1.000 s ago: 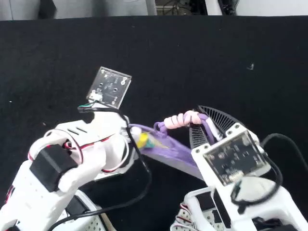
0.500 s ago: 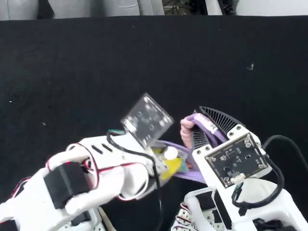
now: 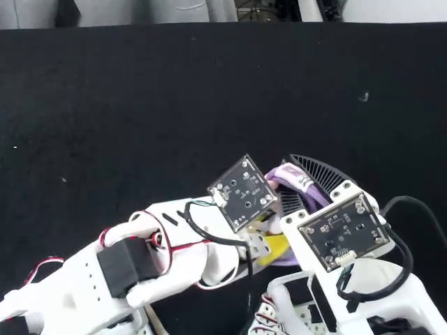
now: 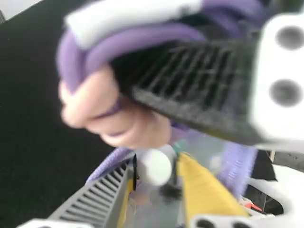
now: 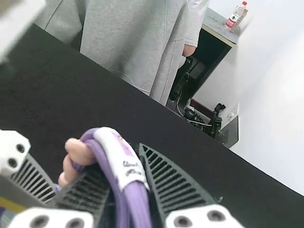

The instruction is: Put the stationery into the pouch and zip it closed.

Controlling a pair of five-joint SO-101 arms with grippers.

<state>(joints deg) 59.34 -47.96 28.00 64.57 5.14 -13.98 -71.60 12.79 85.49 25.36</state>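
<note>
The purple pouch [image 3: 302,183] hangs at the table's front right, with my right gripper [image 3: 297,190] shut on its strap. In the right wrist view the purple band with its white label [image 5: 121,161] runs between the black ribbed fingers [image 5: 173,183], and a pink knotted cord [image 5: 76,151] sits beside it. My left gripper [image 4: 156,164] is at the pouch mouth, just under that pink knot [image 4: 118,118]. Its grey finger [image 4: 102,202] and yellow finger [image 4: 199,190] are opening around a white-capped stationery piece [image 4: 153,167]. From above, the left gripper [image 3: 272,237] presses against the pouch.
Black tabletop [image 3: 174,91] lies open to the back and left. The two arms crowd together at the front edge, and the left wrist's camera board [image 3: 244,192] is close to the right wrist's board [image 3: 342,230]. A person in grey [image 5: 137,42] stands behind the table.
My left arm has swung right and forward with the stationery piece, from left of the pouch up to its mouth. The pouch has bunched toward the right gripper, which has stayed in place.
</note>
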